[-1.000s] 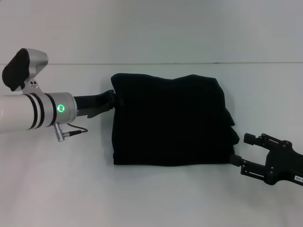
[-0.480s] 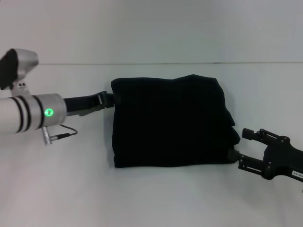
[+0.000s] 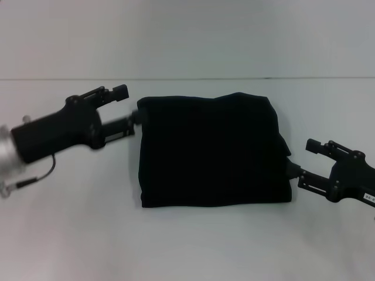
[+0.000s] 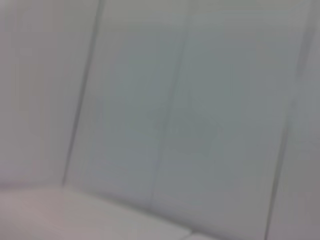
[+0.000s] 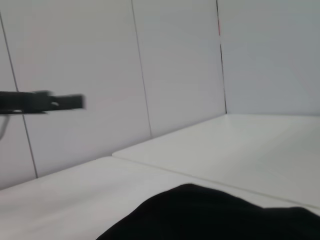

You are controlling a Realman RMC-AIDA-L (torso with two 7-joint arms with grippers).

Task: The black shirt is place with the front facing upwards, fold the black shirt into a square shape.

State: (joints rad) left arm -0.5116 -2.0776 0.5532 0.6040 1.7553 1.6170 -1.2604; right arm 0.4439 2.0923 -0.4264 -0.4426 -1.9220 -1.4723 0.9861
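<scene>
— So where are you in the fold?

— Near the end, by the look of it. Your black shirt (image 3: 212, 149) lies on the white table (image 3: 187, 246) as a thick, roughly square bundle, layers stacked along its right edge; no lettering shows.

— And the grippers?

— Your left gripper (image 3: 129, 109) sits at the bundle's upper left corner, fingers spread, lower one raised well above the cloth, nothing clamped. Your right gripper (image 3: 300, 158) is at the right edge, low down, also spread and empty, one fingertip right at the folds.

— What does the next move call for?

— I'd judge a clean retreat: draw both arms outward without snagging the loose layers, then check that the edges are even. If the right side bulges, tidy it gently.
</scene>
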